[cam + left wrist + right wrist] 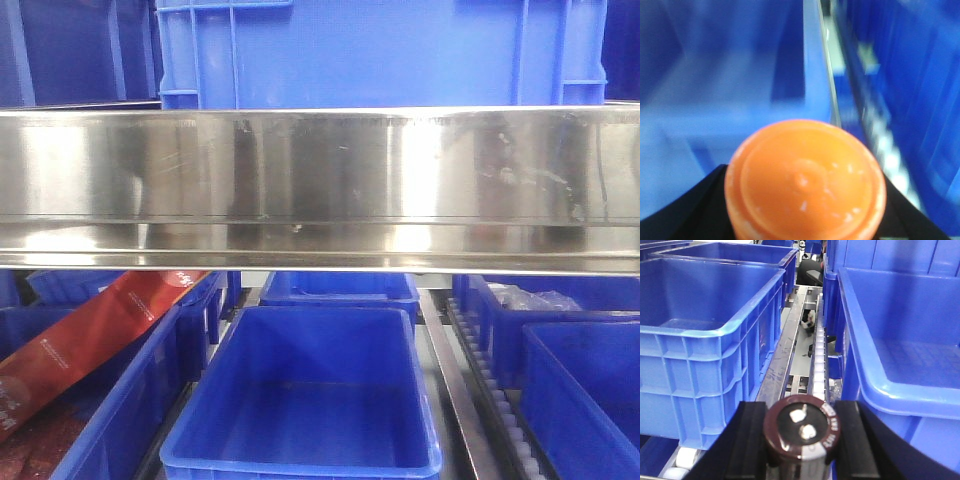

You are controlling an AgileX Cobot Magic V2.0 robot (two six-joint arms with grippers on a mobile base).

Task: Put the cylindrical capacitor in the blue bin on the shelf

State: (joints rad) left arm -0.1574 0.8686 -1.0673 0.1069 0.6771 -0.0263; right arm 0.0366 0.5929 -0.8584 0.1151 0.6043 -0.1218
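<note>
Right claw: the right claw (801,452) is clamped on the stubby maroon cylindrical capacitor (802,426). One black pad (747,440) presses each flank.
Task thing: the capacitor is held in the air, in no bin. Its silvery end with two terminals faces the wrist camera.
Long axis: it runs from the claw's palm outward, between the pads and not across them. A plain release should therefore drop it end-first.
Directly past it: the white roller track (817,357) and the steel lane of the stainless-steel shelf lie under the capacitor. It is over the gap, not over a bin mouth.
Flanking bins: the deep blue plastic bin (725,331) is at the left of the right wrist view. The wide blue plastic bin (875,386) is at the right, with its rim closer to the claw.
Deciding relation: the capacitor is between the two rims, so I judge the next move to be a sideways shift over one of them.
Left claw: the left claw (805,222) appears closed on an orange round-topped plastic cap (805,182). It plays no part in this move.
Farther: the front view shows the shelf's shiny steel front rail (320,170), an empty blue bin (300,466) below it, and neither arm.
</note>
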